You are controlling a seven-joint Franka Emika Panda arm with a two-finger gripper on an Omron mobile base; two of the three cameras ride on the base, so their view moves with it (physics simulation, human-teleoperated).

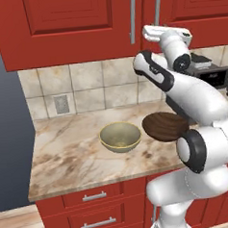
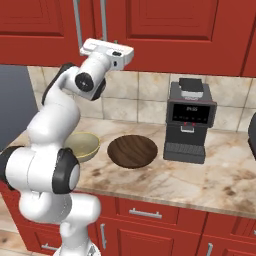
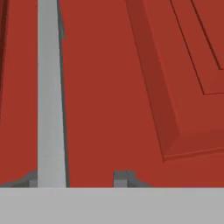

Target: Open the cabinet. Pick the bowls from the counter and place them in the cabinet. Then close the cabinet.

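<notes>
No text, label, brand or number can be read. The coffee machine (image 2: 189, 120) at the right of the counter (image 2: 220, 175) has a dark display with illegible red marks.

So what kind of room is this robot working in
A rendered home kitchen, most likely: red wall cabinet doors above a marble-patterned counter, a tiled backsplash, and a black coffee machine beside two bowls.

Two round bowls sit below the end effector: one olive-tan with a yellowish rim (image 1: 120, 136), one dark brown wood-grained (image 1: 165, 126). Two long silver bar handles (image 2: 78, 22) rise at the end effector. One black coffee machine (image 2: 189, 120) stands to its right.
</notes>
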